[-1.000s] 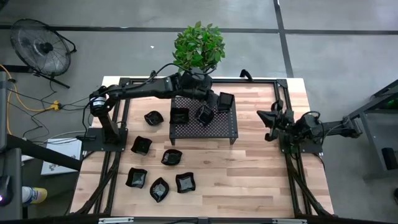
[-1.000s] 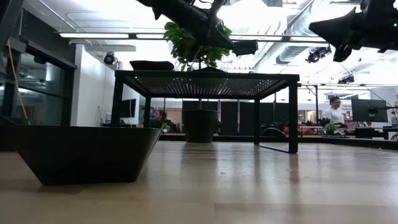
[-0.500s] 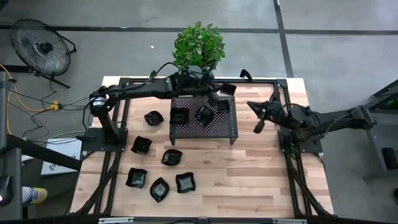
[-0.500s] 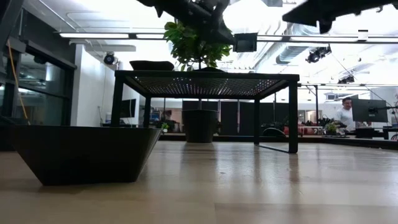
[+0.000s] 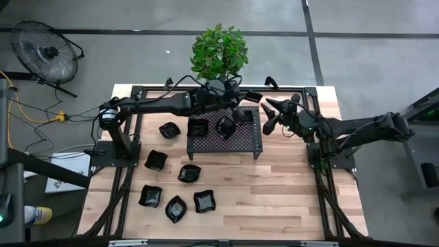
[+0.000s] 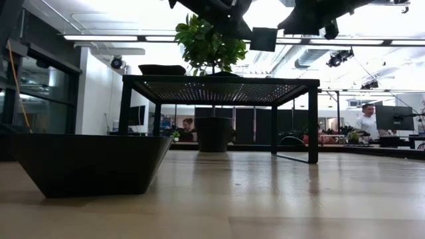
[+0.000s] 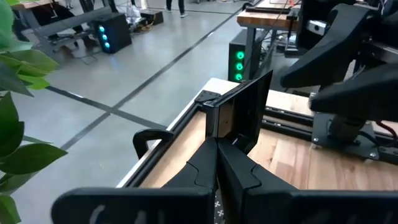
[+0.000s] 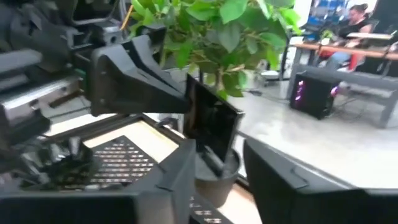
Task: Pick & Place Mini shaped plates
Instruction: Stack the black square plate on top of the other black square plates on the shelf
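Mid-handover above the rack (image 5: 226, 137), upper centre: the left gripper (image 5: 241, 100), jaws clamped on a square mini plate (image 5: 252, 97), offers it to the right gripper (image 5: 269, 115), jaws apart, which must next close on it.

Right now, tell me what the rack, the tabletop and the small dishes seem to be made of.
Rack: looks like black-painted metal, perforated top, thin straight legs. Tabletop: pale wood, visible plank seams and grain. Small dishes: glossy black, faint highlights, possibly glazed ceramic or plastic; the look leaves it open.
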